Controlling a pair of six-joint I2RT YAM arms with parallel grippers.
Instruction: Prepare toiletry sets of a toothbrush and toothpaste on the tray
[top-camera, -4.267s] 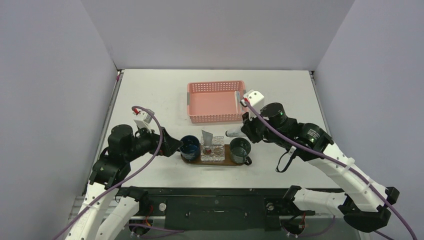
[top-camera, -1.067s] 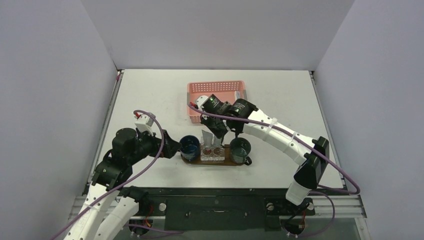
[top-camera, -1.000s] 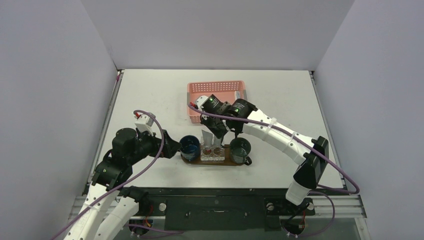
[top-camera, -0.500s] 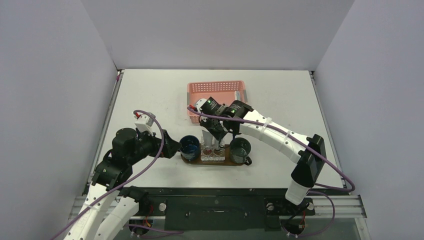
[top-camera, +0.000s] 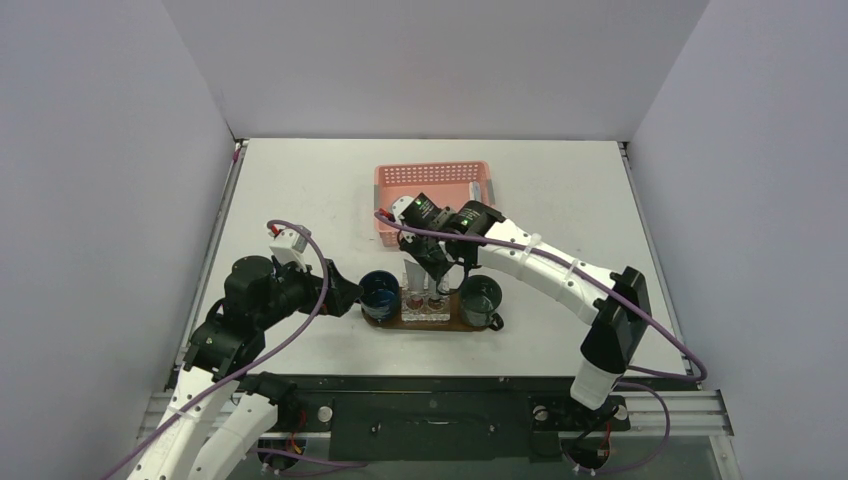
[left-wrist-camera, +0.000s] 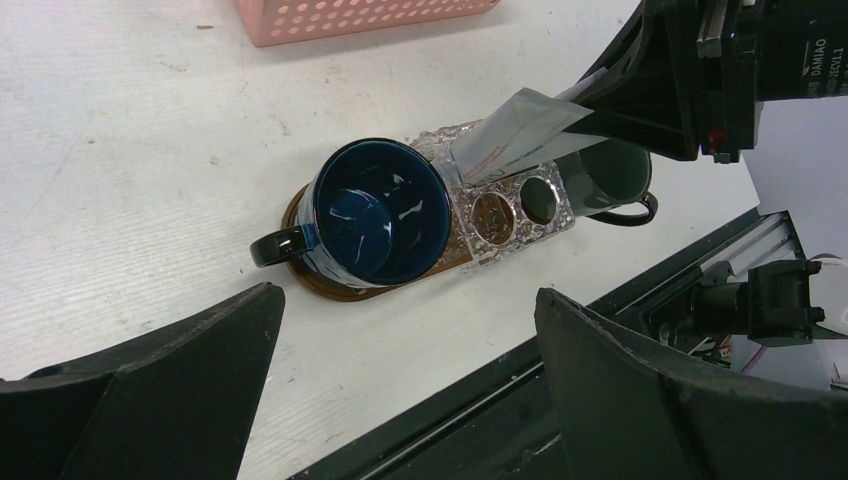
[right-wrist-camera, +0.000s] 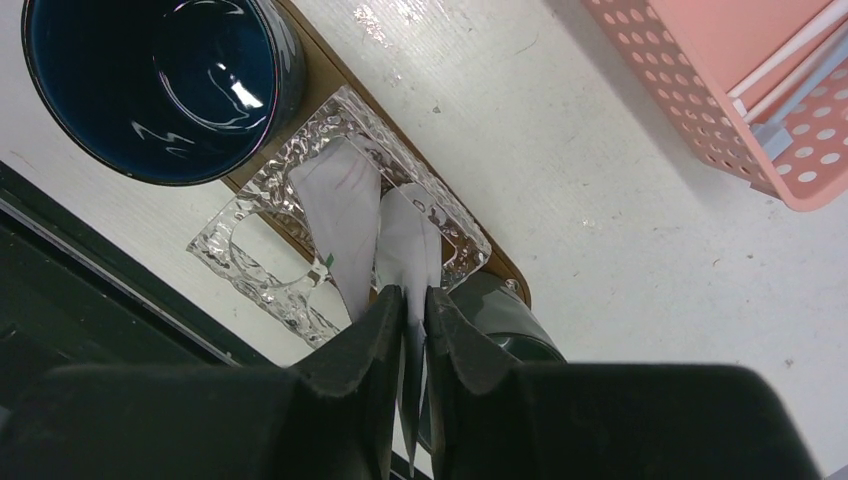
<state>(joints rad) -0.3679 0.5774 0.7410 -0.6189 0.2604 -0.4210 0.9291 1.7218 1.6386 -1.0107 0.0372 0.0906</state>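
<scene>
Top external camera sits high above and behind the arm bases. It looks down and forward, far enough back to take in the whole white table (top-camera: 300, 190) and both arms.

Left wrist camera looks out low and slanting past the left gripper (left-wrist-camera: 405, 300), fairly near the left end of the flat dark brown oval wooden tray (left-wrist-camera: 320, 288).

Right wrist camera stares almost straight down, very close, and the right gripper (right-wrist-camera: 405, 295) pinches a white flat-ended toothpaste tube (right-wrist-camera: 410, 250) at the bottom of frame.

All three views share that tray, its glossy dark blue mug (left-wrist-camera: 375, 215) and the clear knobbly square holder (left-wrist-camera: 500, 215).
</scene>
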